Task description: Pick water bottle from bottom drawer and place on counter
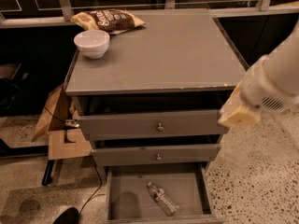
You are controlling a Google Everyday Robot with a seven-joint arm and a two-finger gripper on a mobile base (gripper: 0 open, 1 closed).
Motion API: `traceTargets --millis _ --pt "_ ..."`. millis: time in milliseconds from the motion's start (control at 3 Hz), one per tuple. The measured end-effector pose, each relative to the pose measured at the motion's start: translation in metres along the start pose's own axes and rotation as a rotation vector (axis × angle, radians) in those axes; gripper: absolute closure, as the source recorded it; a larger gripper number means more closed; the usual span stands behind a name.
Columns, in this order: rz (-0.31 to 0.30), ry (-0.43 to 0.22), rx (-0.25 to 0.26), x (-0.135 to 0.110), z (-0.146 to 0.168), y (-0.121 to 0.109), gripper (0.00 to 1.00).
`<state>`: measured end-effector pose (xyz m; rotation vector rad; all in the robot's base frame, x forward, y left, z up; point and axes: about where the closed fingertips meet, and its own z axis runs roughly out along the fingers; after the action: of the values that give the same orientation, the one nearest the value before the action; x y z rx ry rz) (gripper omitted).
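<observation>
Inside the open bottom drawer (122,186), the water bottle (162,198) is laid on its side.
The gripper (238,114) is held just below the worktop's (177,55) right front corner, well above the water bottle; its state cannot be told.
</observation>
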<state>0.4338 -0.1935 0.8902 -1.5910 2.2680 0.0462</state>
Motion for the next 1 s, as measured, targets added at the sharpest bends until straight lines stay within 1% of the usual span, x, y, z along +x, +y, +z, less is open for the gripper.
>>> traceTargets --millis 333,667,1000 --pt "0.076 -0.088 -0.096 0.01 0.087 0.029 0.87" --pt "0.155 -0.176 -0.148 0.023 0.164 0.042 1.0" --pt "0.167 -0.199 -0.112 0.021 0.173 0.03 1.0"
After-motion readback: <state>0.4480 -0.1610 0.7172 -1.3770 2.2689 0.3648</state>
